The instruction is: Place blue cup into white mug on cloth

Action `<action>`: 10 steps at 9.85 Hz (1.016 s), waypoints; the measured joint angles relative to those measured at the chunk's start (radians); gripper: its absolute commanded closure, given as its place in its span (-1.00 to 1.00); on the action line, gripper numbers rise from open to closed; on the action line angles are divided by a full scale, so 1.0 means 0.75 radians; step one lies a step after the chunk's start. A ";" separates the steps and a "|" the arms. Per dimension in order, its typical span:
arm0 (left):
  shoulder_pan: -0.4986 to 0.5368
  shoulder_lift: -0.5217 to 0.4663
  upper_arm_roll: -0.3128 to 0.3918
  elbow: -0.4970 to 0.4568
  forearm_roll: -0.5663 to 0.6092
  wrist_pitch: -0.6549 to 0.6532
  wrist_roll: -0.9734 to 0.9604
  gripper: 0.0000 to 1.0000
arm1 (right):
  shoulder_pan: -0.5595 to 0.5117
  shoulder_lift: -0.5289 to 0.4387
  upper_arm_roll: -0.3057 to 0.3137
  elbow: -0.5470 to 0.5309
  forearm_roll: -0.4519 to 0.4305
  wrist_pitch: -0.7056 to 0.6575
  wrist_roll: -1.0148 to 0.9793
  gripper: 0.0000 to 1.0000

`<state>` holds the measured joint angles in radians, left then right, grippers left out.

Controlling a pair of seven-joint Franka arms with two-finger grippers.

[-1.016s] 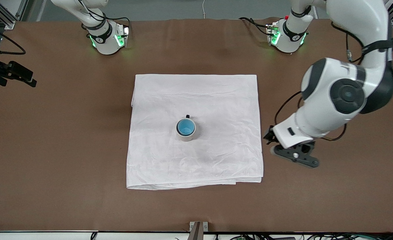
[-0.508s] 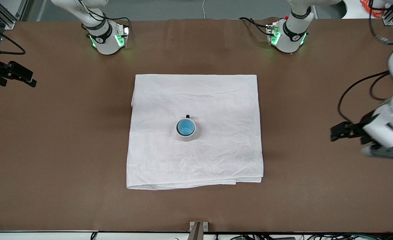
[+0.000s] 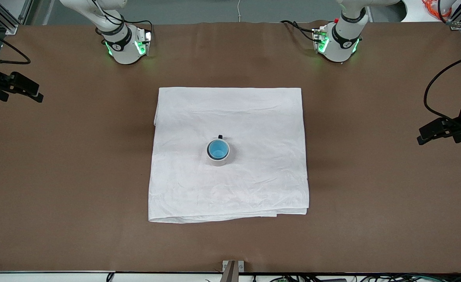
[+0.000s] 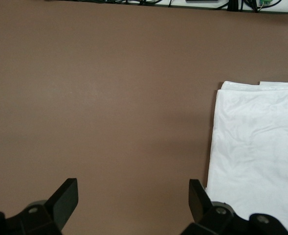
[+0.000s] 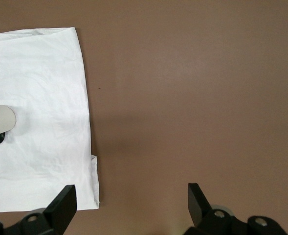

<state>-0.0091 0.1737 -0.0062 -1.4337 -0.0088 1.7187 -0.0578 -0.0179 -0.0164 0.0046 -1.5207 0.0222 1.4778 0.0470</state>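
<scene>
- My left gripper [image 4: 132, 196] has swung well clear of the cloth [image 3: 254, 117] in the last second: it was just off the cloth's edge toward the left arm's end, and now it hangs over bare table [image 3: 371, 117] at that far end.
- Its fingers [image 4: 65, 196] are spread wide and hold nothing.
- The cup [image 3: 217, 148] sits upright inside the mug [image 3: 218, 158], blue interior showing, mug near the middle of the cloth, black handle pointing toward the bases.
- I judge the task done (this pull-away looks like a retreat to rest, not a new reach).
- My right gripper [image 5: 132, 196] waits over bare table toward the right arm's end, fingers [image 5: 63, 200] wide apart and empty; its wrist view catches the mug [image 5: 1, 119] and a cloth [image 5: 41, 98] corner.
- Around: both bases at the table edge farthest from the front camera.
- Nothing stands in the way.
</scene>
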 measured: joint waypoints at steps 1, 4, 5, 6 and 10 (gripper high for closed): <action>0.001 -0.053 0.009 -0.086 0.000 0.041 0.004 -1.00 | 0.000 0.000 0.000 0.000 0.000 0.000 0.000 -1.00; 0.005 -0.128 0.016 -0.184 -0.001 0.021 0.027 -1.00 | 0.000 0.000 0.001 0.000 0.000 0.000 0.000 -1.00; 0.003 -0.135 0.014 -0.187 -0.001 0.019 0.029 -1.00 | 0.000 0.000 0.001 0.000 0.000 0.000 0.000 -1.00; 0.000 -0.141 0.011 -0.187 -0.001 0.019 0.039 -1.00 | 0.000 0.000 0.000 0.000 0.000 0.000 0.000 -1.00; -0.002 -0.143 0.010 -0.190 -0.001 -0.003 0.095 -1.00 | 0.000 0.000 -0.002 0.000 0.000 0.000 0.000 -1.00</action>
<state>-0.0107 0.0661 0.0016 -1.5761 -0.0094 1.7168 0.0136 -0.0180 -0.0161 0.0032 -1.5207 0.0222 1.4779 0.0469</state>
